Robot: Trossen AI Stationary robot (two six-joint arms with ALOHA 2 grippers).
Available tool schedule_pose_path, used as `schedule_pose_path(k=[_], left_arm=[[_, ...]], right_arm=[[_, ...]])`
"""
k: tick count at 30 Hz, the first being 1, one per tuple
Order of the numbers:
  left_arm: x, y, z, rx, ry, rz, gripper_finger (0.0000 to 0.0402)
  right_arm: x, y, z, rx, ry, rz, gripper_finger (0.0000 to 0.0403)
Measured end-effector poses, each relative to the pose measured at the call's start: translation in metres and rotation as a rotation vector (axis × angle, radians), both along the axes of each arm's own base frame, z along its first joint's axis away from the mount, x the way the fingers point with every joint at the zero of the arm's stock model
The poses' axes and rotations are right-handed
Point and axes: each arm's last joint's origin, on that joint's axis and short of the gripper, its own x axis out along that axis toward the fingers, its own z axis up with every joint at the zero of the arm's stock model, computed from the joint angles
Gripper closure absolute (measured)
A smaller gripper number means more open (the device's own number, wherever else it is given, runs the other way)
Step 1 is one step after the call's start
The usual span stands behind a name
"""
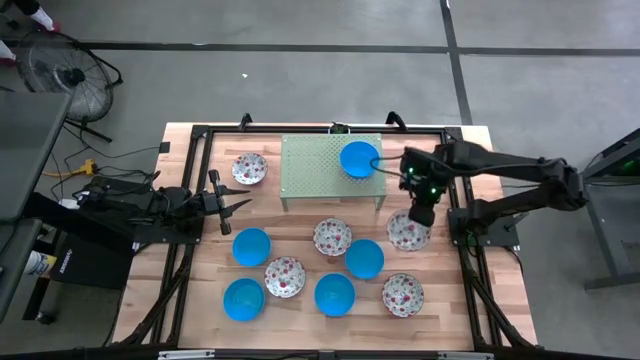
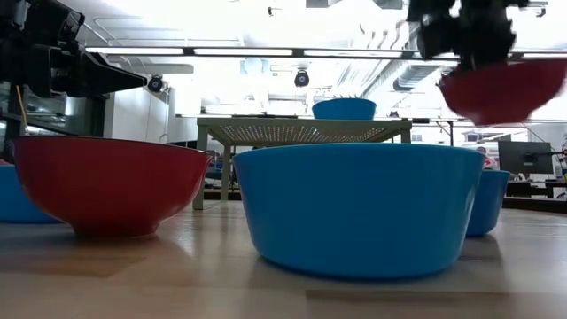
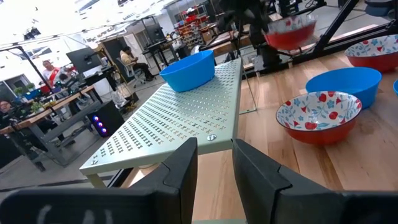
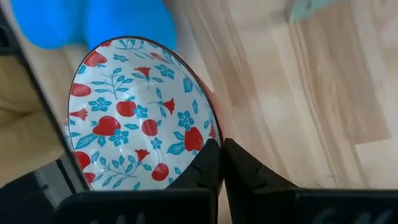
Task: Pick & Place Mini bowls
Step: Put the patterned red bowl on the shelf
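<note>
a floral mini bowl [image 4: 134, 115] hangs clenched by its rim in the right tool [image 4: 222, 163] — its underside hidden, its edge cut off.

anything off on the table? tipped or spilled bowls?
Nothing spilled. One floral bowl is off the table, pinched at its rim by the right gripper beside the green stand. The other bowls sit upright.
</note>
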Motion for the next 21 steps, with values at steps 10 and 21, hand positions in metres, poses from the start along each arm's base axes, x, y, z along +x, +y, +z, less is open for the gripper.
schedule_pose_path(k=[10,21], left_arm=[[0.0,0.0,0.0,0.0,0.0,0.0,0.0305],[0.0,0.0,0.0,0.0,0.0,0.0,0.0305]], right_arm=[[0.019,-0.018,0.068,-0.003,-0.17,-0.048,0.0403],[0.05,-0.062,0.106,-0.035,-0.194,-0.096,0.0402]])
